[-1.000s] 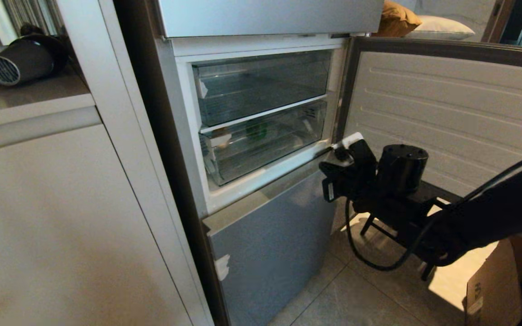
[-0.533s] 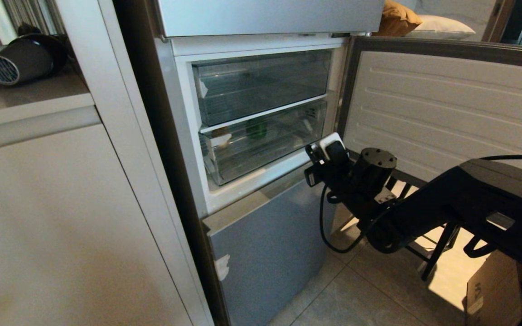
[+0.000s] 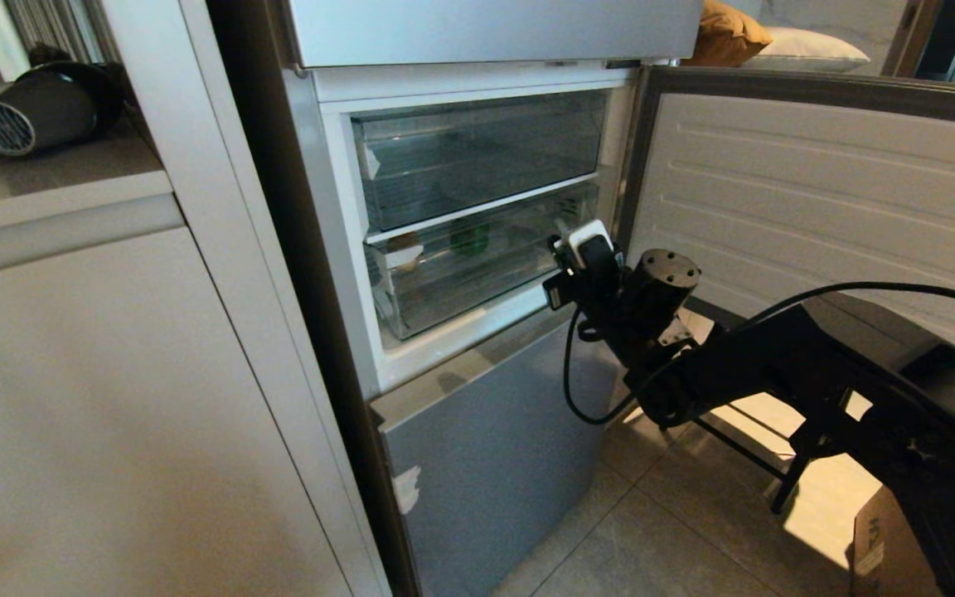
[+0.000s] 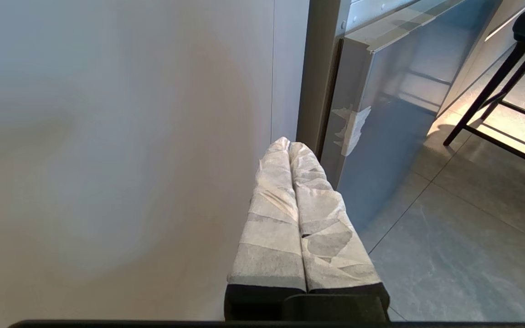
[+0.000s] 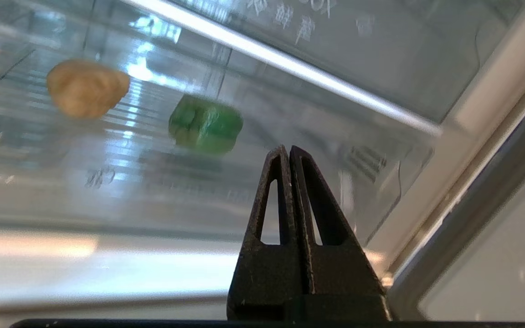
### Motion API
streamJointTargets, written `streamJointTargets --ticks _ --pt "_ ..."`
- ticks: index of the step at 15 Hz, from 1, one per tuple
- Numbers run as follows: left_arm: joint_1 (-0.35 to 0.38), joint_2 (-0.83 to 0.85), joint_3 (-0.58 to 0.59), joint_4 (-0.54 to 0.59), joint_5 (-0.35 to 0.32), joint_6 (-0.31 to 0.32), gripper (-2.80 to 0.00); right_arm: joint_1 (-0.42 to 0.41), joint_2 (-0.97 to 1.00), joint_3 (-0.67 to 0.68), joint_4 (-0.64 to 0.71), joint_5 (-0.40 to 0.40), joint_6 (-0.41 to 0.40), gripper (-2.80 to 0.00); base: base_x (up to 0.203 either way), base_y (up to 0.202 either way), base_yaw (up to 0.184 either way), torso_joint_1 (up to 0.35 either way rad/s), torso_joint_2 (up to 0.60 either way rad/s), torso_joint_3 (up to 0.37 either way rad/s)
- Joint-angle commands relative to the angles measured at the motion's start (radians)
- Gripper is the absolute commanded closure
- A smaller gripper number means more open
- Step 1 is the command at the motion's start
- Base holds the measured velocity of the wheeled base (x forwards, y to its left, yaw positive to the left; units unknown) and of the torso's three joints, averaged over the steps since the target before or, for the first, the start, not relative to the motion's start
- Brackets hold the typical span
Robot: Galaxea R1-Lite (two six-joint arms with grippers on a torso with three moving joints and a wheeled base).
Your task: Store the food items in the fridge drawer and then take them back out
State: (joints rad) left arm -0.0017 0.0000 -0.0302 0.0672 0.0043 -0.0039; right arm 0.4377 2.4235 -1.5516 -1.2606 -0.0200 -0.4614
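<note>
Fridge drawer faced by pinched-together right gripper, seemingly untouched.

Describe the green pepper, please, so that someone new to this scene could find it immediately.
Start at the open silver-grey fridge, whose middle compartment holds two clear drawers. Look through the front of the lower drawer: the green pepper lies on its ridged floor. It is glossy, green and lobed, unlike the matte tan-brown potato apart from it.

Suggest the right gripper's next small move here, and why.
Probably open and hook the fridge drawer front lip: the right gripper is shut and empty before the closed drawer, with the potato and pepper inside.
</note>
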Motion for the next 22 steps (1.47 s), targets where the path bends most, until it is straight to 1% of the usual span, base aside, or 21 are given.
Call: streamJointTargets --ticks 1,5,7,9,11,12,13,14,15,16,17,19,20,22 --pt "0.000 0.000 0.001 0.000 0.000 -0.001 0.00 -0.003 0.043 -0.068 0.005 0.000 -0.010 0.00 0.000 0.000 0.000 0.000 0.00 0.000" --pt "0.000 0.000 0.000 0.000 0.000 -0.001 0.00 -0.004 0.107 -0.193 0.034 0.006 -0.041 0.00 0.000 0.000 0.000 0.000 0.00 0.000" --pt "0.000 0.000 0.001 0.000 0.000 -0.001 0.00 -0.001 0.111 -0.196 0.033 0.014 -0.043 0.00 0.000 0.000 0.000 0.000 0.00 0.000" --pt "0.000 0.000 0.000 0.000 0.000 -0.001 0.00 0.012 0.111 -0.183 0.018 0.051 -0.044 0.00 0.000 0.000 0.000 0.000 0.00 0.000" --pt "0.000 0.000 0.001 0.000 0.000 -0.001 0.00 0.043 0.110 -0.183 -0.008 0.102 -0.043 0.00 0.000 0.000 0.000 0.000 0.00 0.000" --pt "0.000 0.000 0.000 0.000 0.000 -0.001 0.00 0.059 0.108 -0.184 -0.014 0.108 -0.046 0.00 0.000 0.000 0.000 0.000 0.00 0.000" --pt "0.000 0.000 0.000 0.000 0.000 -0.001 0.00 0.070 0.104 -0.185 -0.017 0.111 -0.068 0.00 0.000 0.000 0.000 0.000 0.00 0.000" --pt "0.000 0.000 0.000 0.000 0.000 -0.001 0.00 0.079 0.100 -0.184 -0.017 0.126 -0.109 0.00 0.000 0.000 0.000 0.000 0.00 0.000" --pt "0.000 0.000 0.000 0.000 0.000 -0.001 0.00 0.085 0.101 -0.188 -0.014 0.141 -0.126 0.00 0.000 0.000 0.000 0.000 0.00 0.000" --pt "0.000 0.000 0.000 0.000 0.000 -0.001 0.00 0.091 0.105 -0.192 -0.013 0.137 -0.129 0.00 0.000 0.000 0.000 0.000 0.00 0.000" --pt "0.000 0.000 0.001 0.000 0.000 -0.001 0.00 0.096 0.109 -0.194 -0.011 0.111 -0.130 0.00 0.000 0.000 0.000 0.000 0.00 0.000" --pt "0.000 0.000 0.000 0.000 0.000 -0.001 0.00 0.099 0.106 -0.194 -0.011 0.020 -0.132 0.00 0.000 0.000 0.000 0.000 0.00 0.000" --pt "0.000 0.000 0.001 0.000 0.000 -0.001 0.00 0.099 0.097 -0.193 -0.010 -0.001 -0.133 0.00 0.000 0.000 0.000 0.000 0.00 0.000" --pt "0.000 0.000 0.000 0.000 0.000 -0.001 0.00 0.098 0.081 -0.189 -0.006 -0.012 -0.120 0.00 0.000 0.000 0.000 0.000 0.00 0.000"
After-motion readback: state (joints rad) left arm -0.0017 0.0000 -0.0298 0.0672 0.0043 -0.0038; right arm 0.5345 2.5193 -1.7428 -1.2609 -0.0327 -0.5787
